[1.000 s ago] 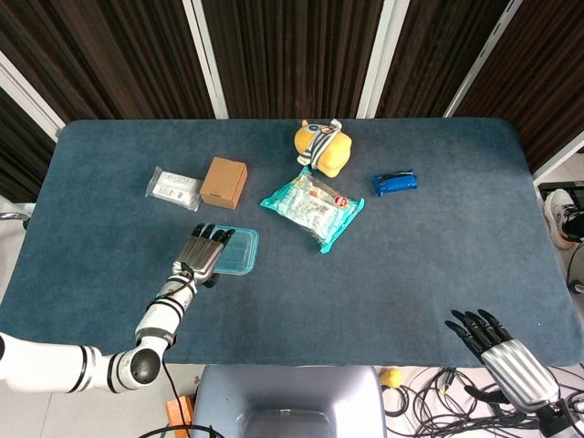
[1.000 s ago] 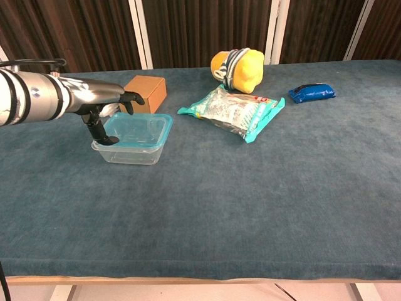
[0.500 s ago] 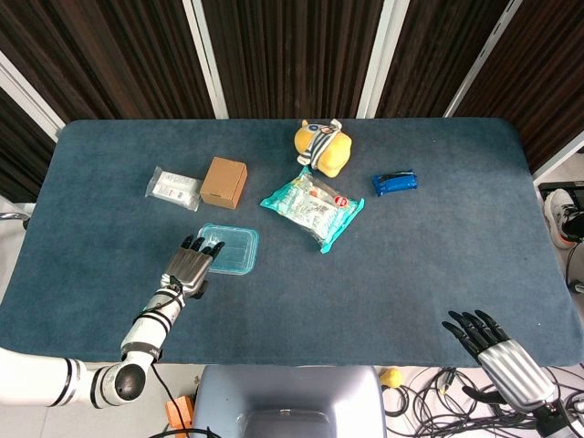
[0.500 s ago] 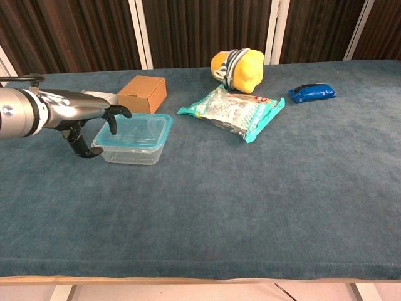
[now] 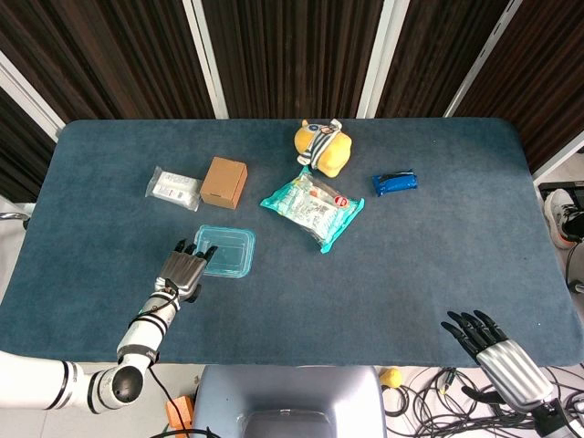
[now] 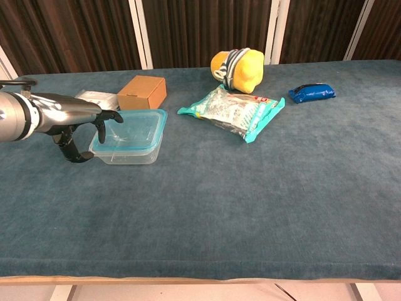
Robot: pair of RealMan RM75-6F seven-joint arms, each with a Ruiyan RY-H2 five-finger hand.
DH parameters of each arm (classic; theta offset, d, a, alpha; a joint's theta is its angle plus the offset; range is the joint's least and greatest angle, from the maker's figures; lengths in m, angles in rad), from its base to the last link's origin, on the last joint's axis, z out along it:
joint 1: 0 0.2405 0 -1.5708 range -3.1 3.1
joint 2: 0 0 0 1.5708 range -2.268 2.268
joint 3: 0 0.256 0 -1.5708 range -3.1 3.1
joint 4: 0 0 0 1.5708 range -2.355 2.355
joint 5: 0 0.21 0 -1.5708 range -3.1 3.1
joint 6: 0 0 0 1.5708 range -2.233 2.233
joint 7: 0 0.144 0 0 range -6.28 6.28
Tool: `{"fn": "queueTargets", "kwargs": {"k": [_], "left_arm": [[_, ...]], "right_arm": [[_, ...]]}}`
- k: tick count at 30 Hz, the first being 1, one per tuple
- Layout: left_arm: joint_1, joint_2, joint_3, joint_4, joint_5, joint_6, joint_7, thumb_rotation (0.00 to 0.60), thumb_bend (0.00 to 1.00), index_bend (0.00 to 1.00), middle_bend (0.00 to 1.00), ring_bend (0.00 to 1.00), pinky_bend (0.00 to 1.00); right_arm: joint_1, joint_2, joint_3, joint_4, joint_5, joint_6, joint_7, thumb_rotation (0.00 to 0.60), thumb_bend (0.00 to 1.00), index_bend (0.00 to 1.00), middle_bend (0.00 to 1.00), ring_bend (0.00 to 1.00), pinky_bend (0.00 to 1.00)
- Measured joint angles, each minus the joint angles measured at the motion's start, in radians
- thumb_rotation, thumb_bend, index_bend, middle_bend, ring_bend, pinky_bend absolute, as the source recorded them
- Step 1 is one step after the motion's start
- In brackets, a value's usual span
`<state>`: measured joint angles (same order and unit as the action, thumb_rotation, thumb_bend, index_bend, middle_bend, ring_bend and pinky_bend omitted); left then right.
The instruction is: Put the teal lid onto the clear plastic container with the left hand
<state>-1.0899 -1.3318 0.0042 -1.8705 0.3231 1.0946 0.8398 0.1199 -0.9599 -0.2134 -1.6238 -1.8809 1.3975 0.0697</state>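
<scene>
The clear plastic container [image 5: 225,254] [image 6: 125,147] stands left of the table's middle, and the teal lid [image 5: 227,248] [image 6: 133,125] lies on top of it. My left hand [image 5: 182,268] [image 6: 80,119] hovers at the container's near-left side with its fingers apart. The fingertips [image 6: 100,130] are at the lid's left edge, and nothing is gripped. My right hand [image 5: 497,351] stays open, fingers spread, off the table's front right edge, and shows only in the head view.
A brown cardboard box [image 5: 224,182] and a clear sachet pack [image 5: 173,188] lie behind the container. A teal snack bag [image 5: 312,206], a yellow plush toy [image 5: 323,148] and a small blue packet [image 5: 394,182] lie to the right. The blue cloth table [image 5: 411,265] stretches to the right.
My left hand has drawn back from on top of the lid toward the near left. The lidded container has shifted slightly left. The right hand has barely moved.
</scene>
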Motion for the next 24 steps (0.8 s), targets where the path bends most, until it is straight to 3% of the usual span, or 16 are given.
{"fn": "queueTargets", "kwargs": {"k": [15, 24], "left_arm": [[-0.007, -0.007, -0.006, -0.01, -0.05, 0.03, 0.054, 0.6, 0.44, 0.0, 0.31, 0.14, 0.05], [0.001, -0.01, -0.015, -0.007, -0.025, 0.034, 0.044, 0.6, 0.44, 0.0, 0.3, 0.15, 0.05]], "right_arm": [[0.001, 0.0, 0.0, -0.004, 0.003, -0.005, -0.006, 0.6, 0.06, 0.0, 0.0, 0.0, 0.0], [0.002, 0.001, -0.002, -0.005, 0.001, -0.006, -0.007, 0.6, 0.06, 0.0, 0.0, 0.0, 0.0]]}}
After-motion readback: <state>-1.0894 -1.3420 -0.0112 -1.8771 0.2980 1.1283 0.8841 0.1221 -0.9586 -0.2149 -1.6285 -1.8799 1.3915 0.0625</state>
